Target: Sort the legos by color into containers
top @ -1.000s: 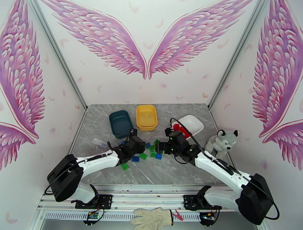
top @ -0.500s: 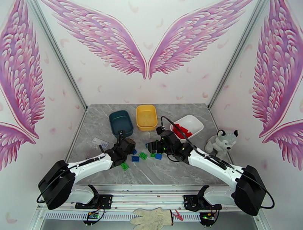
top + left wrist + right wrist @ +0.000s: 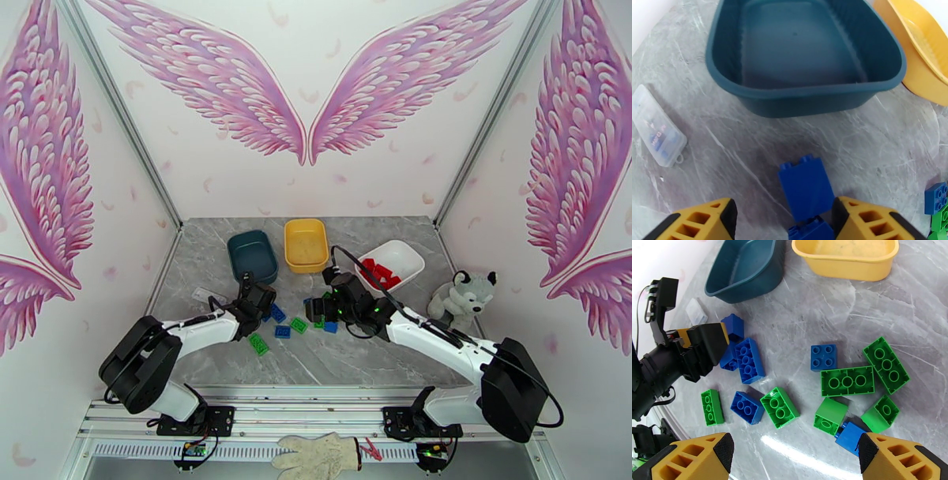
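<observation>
Blue and green legos lie scattered mid-table (image 3: 296, 324). My left gripper (image 3: 784, 215) is open and low over the table, with a blue brick (image 3: 805, 189) lying between its yellow fingers (image 3: 699, 221), close to the right one. Just beyond it stands the dark teal tub (image 3: 805, 89), which holds nothing. My right gripper (image 3: 796, 455) hangs open above the pile: a blue 2x4 brick (image 3: 749, 360), a blue 2x2 (image 3: 823, 357), green bricks (image 3: 847, 381) and others. The yellow tub (image 3: 306, 245) holds no bricks. Red bricks (image 3: 381, 274) lie in the white tub (image 3: 407, 254).
A small clear plastic case (image 3: 656, 132) lies left of the left gripper. A plush husky (image 3: 462, 296) sits at the table's right edge. The two grippers (image 3: 261, 298) (image 3: 320, 304) are near each other over the pile. A glove (image 3: 316, 456) lies on the front rail.
The left gripper has shifted left toward the teal tub, and its jaws are open around a blue brick. The right gripper has moved left over the brick pile.
</observation>
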